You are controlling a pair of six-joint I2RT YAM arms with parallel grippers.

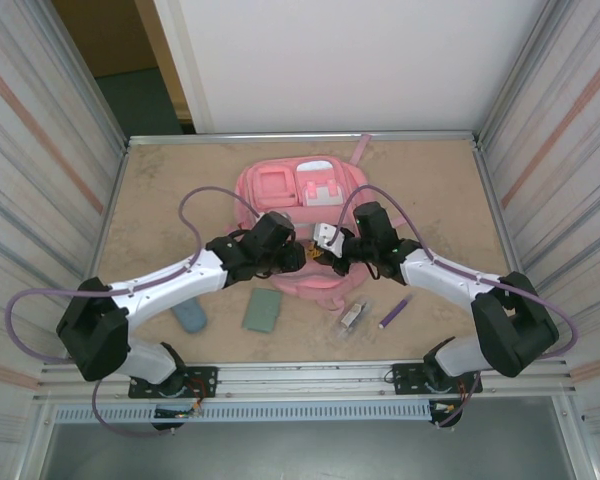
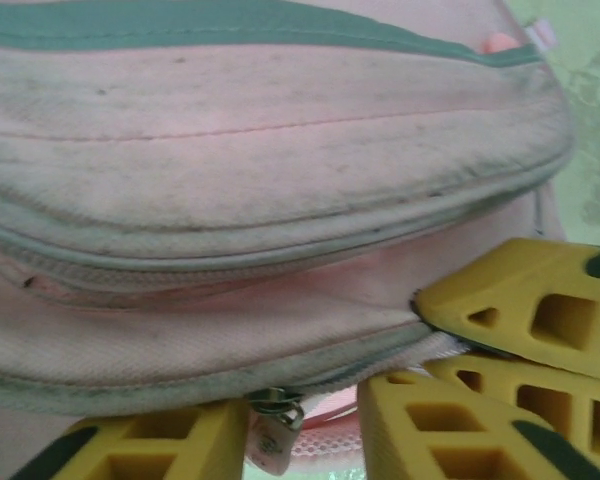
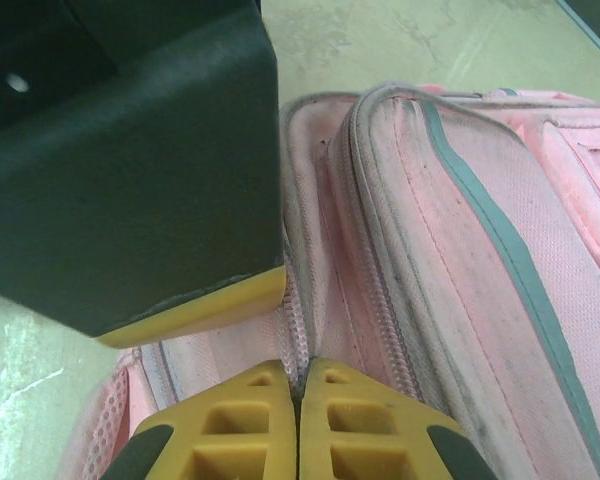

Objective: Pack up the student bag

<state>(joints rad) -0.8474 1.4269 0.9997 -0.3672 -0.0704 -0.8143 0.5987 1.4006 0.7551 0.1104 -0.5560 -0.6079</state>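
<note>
The jaws of the left gripper [image 2: 300, 425] stand apart, with a small metal zip pull [image 2: 275, 445] between them. The jaws of the right gripper [image 3: 300, 400] are pressed together on a zip edge of the large pink fabric backpack [image 1: 270, 185], which lies at the centre of the top view. Below it lie a green rectangular pouch [image 1: 263, 310], a blue oblong case [image 1: 190, 318] and a purple pen [image 1: 395, 312].

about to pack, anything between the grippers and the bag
Nothing visible does: the right gripper is shut on the student bag at its zip edge, and the open left gripper straddles its zipper pull.
</note>
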